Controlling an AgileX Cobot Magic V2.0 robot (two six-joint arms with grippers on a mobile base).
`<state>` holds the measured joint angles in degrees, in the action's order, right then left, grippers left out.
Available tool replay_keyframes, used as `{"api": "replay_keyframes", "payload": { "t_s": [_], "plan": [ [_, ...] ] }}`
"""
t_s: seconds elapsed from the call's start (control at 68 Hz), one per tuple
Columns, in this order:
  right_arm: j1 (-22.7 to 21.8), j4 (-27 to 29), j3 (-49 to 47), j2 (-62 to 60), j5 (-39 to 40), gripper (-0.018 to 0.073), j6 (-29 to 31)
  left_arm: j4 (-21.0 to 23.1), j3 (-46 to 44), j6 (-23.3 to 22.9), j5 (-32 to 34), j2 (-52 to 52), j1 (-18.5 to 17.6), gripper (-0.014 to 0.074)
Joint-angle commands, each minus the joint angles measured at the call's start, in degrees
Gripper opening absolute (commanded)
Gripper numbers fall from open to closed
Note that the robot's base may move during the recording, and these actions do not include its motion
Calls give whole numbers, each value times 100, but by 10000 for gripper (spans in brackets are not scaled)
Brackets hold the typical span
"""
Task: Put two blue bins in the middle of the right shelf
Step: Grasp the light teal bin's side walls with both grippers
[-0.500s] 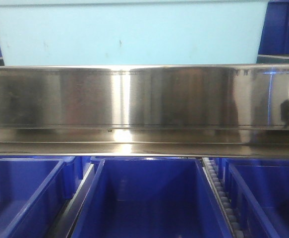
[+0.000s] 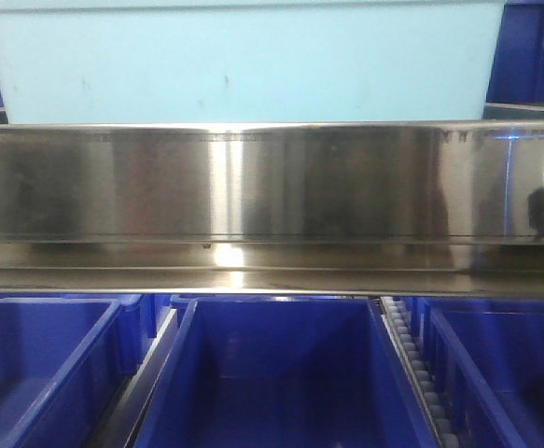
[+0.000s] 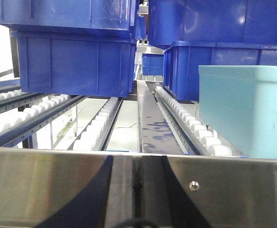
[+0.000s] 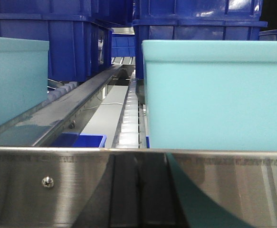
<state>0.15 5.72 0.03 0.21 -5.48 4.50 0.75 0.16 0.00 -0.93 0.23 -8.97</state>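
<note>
Between the earlier front view and this one nothing visibly moved, the steel rail (image 2: 272, 187), the pale bin (image 2: 244, 65) above it and the blue bins (image 2: 281, 373) below showing no shift.

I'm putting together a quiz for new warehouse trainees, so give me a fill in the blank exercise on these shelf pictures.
In the front view, the pale bin sits ___ the steel rail. Under that rail, ___ dark blue bins show side by side. In the left wrist view, the lanes are lined with white ___.
Missing words: above; three; rollers.
</note>
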Motion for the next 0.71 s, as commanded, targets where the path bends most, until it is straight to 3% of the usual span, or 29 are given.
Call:
{"api": "replay_keyframes", "payload": {
  "t_s": [0.0, 0.5, 0.588, 0.691],
  "plan": [
    [2, 6, -3, -21, 137, -162, 4, 37, -16, 0, 269, -23, 25, -111],
    [2, 6, -12, -21, 1203, -162, 4, 65, -16, 0, 1018, -23, 25, -111],
    [2, 6, -494, -21, 894, -162, 4, 65, -463, 0, 697, -23, 25, -110],
    [2, 6, -1325, -21, 126, -162, 4, -75, -1199, 0, -117, 13, 25, -83]
  ]
}}
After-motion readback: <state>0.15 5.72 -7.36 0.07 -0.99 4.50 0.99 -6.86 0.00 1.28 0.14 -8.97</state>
